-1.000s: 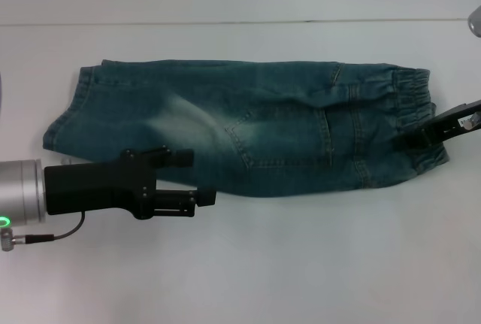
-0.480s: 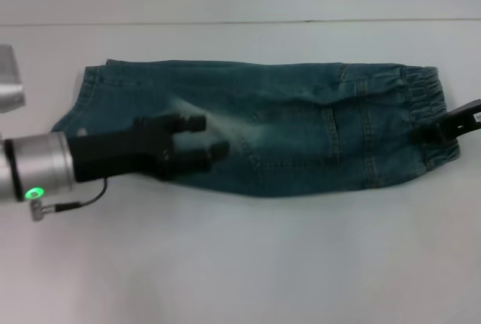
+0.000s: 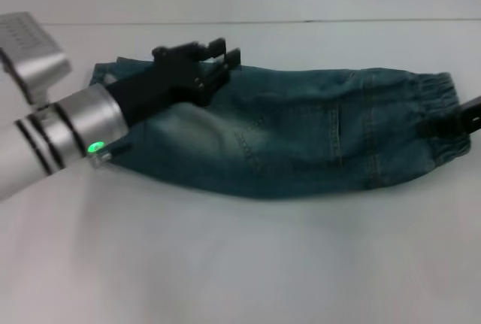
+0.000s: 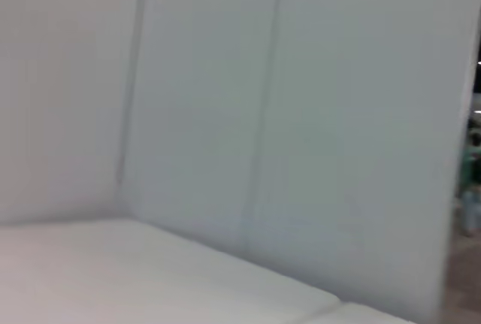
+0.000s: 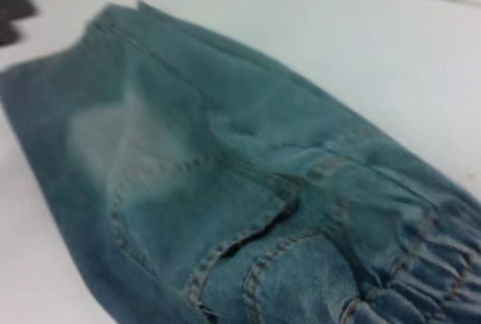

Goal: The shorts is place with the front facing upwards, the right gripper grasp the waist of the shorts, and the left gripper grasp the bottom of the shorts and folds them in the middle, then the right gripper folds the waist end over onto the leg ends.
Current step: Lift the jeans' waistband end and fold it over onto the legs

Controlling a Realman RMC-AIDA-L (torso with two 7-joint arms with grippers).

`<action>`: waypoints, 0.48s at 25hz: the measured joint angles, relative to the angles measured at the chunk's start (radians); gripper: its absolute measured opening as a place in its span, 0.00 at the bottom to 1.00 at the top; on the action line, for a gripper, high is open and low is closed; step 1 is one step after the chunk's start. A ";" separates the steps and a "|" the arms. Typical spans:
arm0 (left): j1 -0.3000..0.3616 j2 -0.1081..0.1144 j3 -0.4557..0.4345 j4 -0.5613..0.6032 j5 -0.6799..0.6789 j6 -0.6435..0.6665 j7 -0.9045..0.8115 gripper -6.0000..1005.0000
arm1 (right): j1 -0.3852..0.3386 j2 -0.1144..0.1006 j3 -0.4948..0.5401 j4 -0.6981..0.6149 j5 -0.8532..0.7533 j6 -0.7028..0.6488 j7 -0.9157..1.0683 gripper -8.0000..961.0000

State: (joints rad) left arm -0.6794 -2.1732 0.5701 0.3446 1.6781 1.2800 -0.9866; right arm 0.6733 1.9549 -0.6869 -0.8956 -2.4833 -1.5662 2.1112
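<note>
At 3 o'clock, right gripper (image 3: 453,125) grips waist (image 3: 436,117); left gripper (image 3: 214,57) jaws open above shorts (image 3: 285,140). Lengthwise fold done; next, waist over leg ends (image 3: 105,76).

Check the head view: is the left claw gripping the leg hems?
No. The left claw hangs open above the shorts, holding no cloth.

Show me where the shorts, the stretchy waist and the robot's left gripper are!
shorts (image 3: 285,143), head view, on the middle of the denim.
waist (image 3: 436,102), head view, on the gathered elastic band.
left gripper (image 3: 225,55), head view, between its black fingertips.
</note>
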 joint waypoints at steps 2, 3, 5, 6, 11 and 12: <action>-0.033 -0.002 -0.003 -0.103 -0.107 -0.068 0.203 0.43 | -0.003 -0.017 0.015 -0.015 0.036 -0.050 0.000 0.13; -0.044 -0.002 -0.005 -0.142 -0.152 -0.087 0.282 0.39 | -0.005 -0.025 0.024 -0.022 0.052 -0.074 0.000 0.13; -0.076 -0.002 -0.023 -0.250 -0.267 -0.133 0.516 0.30 | -0.010 -0.039 0.046 -0.037 0.083 -0.127 -0.001 0.13; -0.088 -0.002 -0.044 -0.291 -0.301 -0.151 0.609 0.26 | -0.011 -0.043 0.056 -0.047 0.092 -0.152 -0.001 0.13; -0.148 -0.002 -0.213 -0.488 -0.362 -0.280 1.135 0.03 | -0.012 -0.047 0.099 -0.108 0.112 -0.248 0.004 0.13; -0.154 -0.002 -0.222 -0.507 -0.361 -0.304 1.184 0.03 | -0.010 -0.047 0.110 -0.115 0.115 -0.264 0.006 0.13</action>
State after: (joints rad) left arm -0.8330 -2.1752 0.3482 -0.1628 1.3169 0.9757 0.1976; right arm 0.6634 1.9076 -0.5770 -1.0104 -2.3685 -1.8307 2.1170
